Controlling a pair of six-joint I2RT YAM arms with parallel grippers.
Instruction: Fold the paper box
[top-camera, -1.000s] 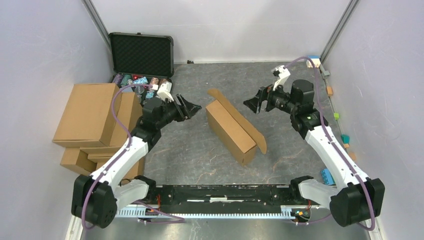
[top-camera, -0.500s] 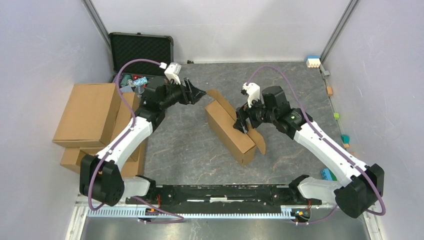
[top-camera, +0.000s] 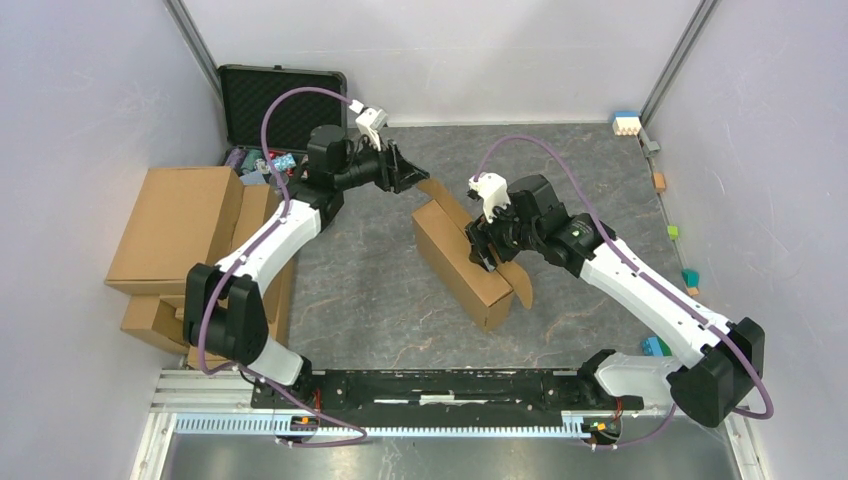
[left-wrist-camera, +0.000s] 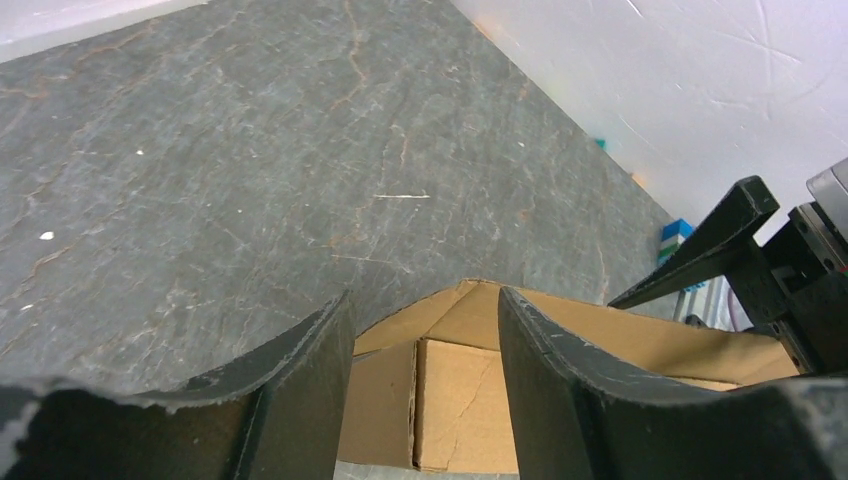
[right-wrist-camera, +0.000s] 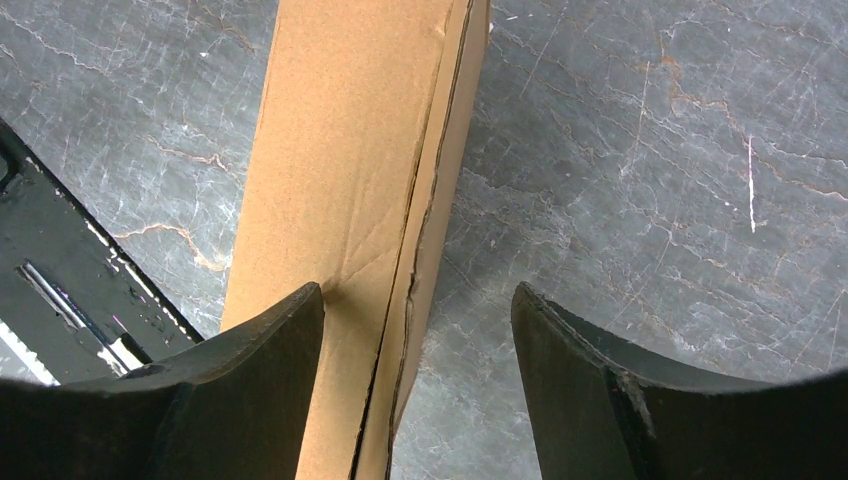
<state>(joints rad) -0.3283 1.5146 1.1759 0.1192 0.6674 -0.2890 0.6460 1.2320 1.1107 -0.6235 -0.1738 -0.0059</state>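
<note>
Standing edgewise at counter (top-camera: 380, 300) centre: paper box (top-camera: 455, 262), lid flap (top-camera: 445, 203) splayed. Left gripper (top-camera: 408, 180) at its 11 o'clock, right gripper (top-camera: 483, 249) at 3 o'clock. Both part-open, empty, straddling the flap, probably to fold it shut.

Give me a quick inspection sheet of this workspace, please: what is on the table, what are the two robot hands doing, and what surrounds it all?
Surface: grey, stone-patterned table.
Job's things: paper box, brown cardboard, lying mid-table with one long flap open.
Clutter: pile of brown cartons at the left; open black case behind it; small coloured blocks along the right edge.
Hands: left hand open, at the flap's far tip; right hand open, astride the box's long edge.
Cables: a purple cable loops over each arm; no snag seen.
Surroundings: pale walls on three sides; metal posts in the back corners; the robot's black base and rail along the front.
</note>
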